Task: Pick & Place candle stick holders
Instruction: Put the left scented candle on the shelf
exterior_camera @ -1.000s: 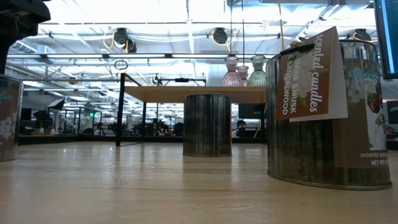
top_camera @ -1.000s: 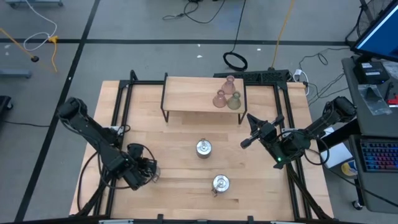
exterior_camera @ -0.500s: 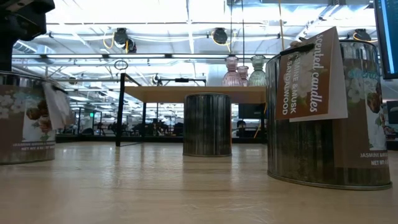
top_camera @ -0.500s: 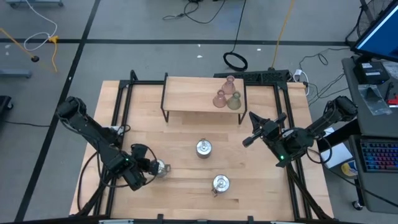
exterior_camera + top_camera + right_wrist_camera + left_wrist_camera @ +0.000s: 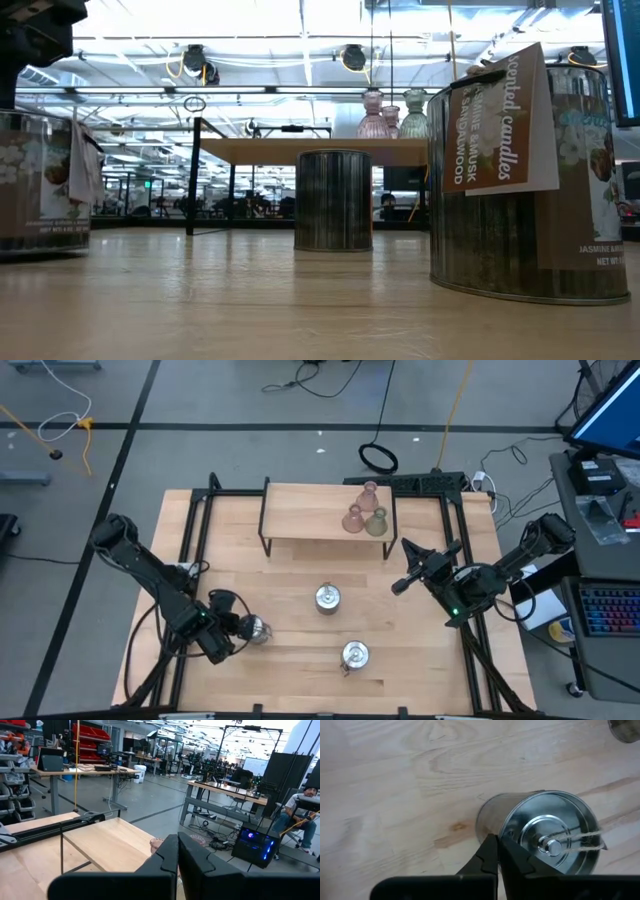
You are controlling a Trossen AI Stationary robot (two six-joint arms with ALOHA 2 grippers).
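The left gripper [image 5: 243,628] sits low over the front left of the table [image 5: 290,595], its fingers [image 5: 490,855] shut on the thin rim of a silver holder [image 5: 257,629], upright on the wood, its lid and string tag plain in the left wrist view [image 5: 545,837]; I judge it only just taken hold of.

Outward from there, a second silver holder [image 5: 327,598] stands at the middle of the table and a third [image 5: 354,654] nearer the front edge, well apart from each other; beyond them, on the small raised shelf [image 5: 300,510] at the back, three glass holders [image 5: 364,513] cluster at its right end, two pinkish and one green.

The right gripper [image 5: 420,568] hangs above the table's right side, near the shelf's right leg, fingers [image 5: 172,855] pressed together and empty; it seems to wait.

If the silver holders are bound for the shelf, the next move calls for the left fingers to carry the near holder there, still firmly shut on its rim, since the smooth metal may slip.
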